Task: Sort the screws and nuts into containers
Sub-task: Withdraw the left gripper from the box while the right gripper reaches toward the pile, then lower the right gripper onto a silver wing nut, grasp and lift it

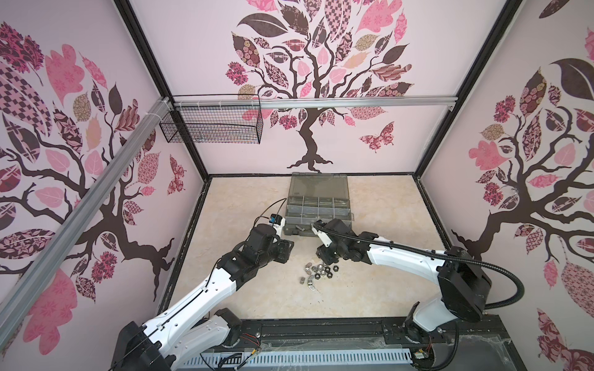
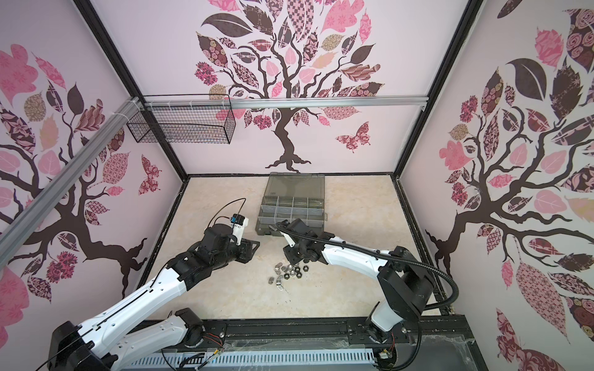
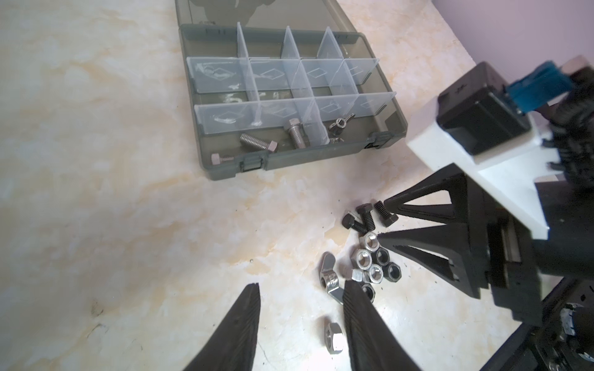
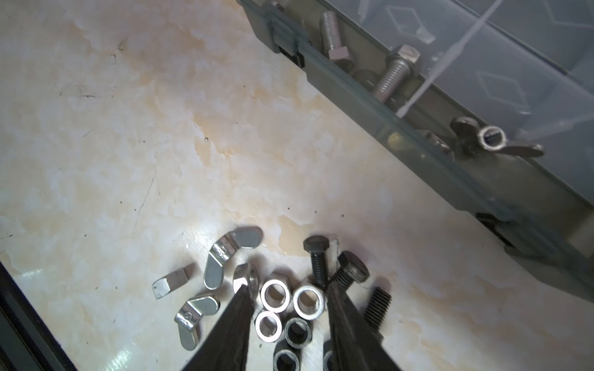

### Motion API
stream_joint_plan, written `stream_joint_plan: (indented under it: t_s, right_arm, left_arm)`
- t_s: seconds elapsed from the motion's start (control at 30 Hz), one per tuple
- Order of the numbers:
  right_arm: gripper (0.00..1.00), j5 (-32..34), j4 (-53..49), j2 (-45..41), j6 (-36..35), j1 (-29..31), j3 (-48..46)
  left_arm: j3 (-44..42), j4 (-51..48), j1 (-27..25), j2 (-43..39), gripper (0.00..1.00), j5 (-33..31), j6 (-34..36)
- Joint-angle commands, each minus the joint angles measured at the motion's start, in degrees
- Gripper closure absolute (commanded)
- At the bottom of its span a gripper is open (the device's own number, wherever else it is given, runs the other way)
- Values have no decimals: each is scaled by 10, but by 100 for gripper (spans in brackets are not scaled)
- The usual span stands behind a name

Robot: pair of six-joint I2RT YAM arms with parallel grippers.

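Tabletop [image 1: 240, 301]: glossy beige marble-look sheet, lightly scuffed.
Wire mesh basket [image 1: 212, 125]: black, boxy, hung off an aluminium rail. It's well apart from the organizer case, past its lid side.

Landmark is the organizer case [image 1: 316, 210]. It's a flat rectangular tray in smoky grey-green plastic with two latches on one long wall. The tinted lid [image 1: 316, 184] lies folded back flat.
Containers [image 3: 279, 75]: rectangular cells inside the case, split by pale translucent dividers in rows of four, with diamond outlines on the panels.

Left gripper [image 3: 301, 286]: ribbed black wedge fingers, jaws apart, nothing between them. It hangs off the case's latch-side corner, both fingers high above the table, well clear of the loose wing nuts [image 4: 225, 257].
Right gripper [image 4: 288, 288]: black truss-pattern fingers, jaws partly apart, nothing clamped. The tips are above the pile, straddling two shiny ring-faced nuts [image 3: 375, 273].

The case's latch-side row holds three silver screws [image 3: 295, 133] with threaded shanks and hex heads, all on one side of a divider. Boxed wing nuts [image 3: 340, 123] sit on the other side.

The pile is on the table off the case's latch wall, near it but apart.
- Three matte black screws [image 4: 316, 260] lie on the case-facing edge.
- Silver and black hex nuts bunch together behind them, touching.
- The loose wing nuts are bent bright metal, on the side away from the case.
- A lone silver hex nut [image 3: 334, 337] lies farthest from the case, clear of the pile.
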Motion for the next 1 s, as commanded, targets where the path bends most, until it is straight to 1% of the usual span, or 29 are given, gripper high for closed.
stream_joint_plan:
  t_s: [0.0,0.27,0.5,0.63,0.8,0.97]
  right_arm:
    - [58,8,-25,29,6,22,27]
    - [58,17,-21,73,46,59,42]
    - [59,22,-8,99,61,77,45]
    - [59,25,-4,111,67,82,46]
    - [59,26,-8,127,58,83,53]
    - [60,27,-15,140,50,82,65]
  left_arm:
    - [-26,-14,4,-23,54,-18,-19]
    - [-56,-23,4,-59,54,-19,-38]
    - [-61,-45,4,-88,54,-14,-60]
    - [-73,-57,4,-115,54,-18,-72]
    - [-89,-62,3,-146,54,-22,-91]
    - [-92,-71,4,-161,55,-25,-94]
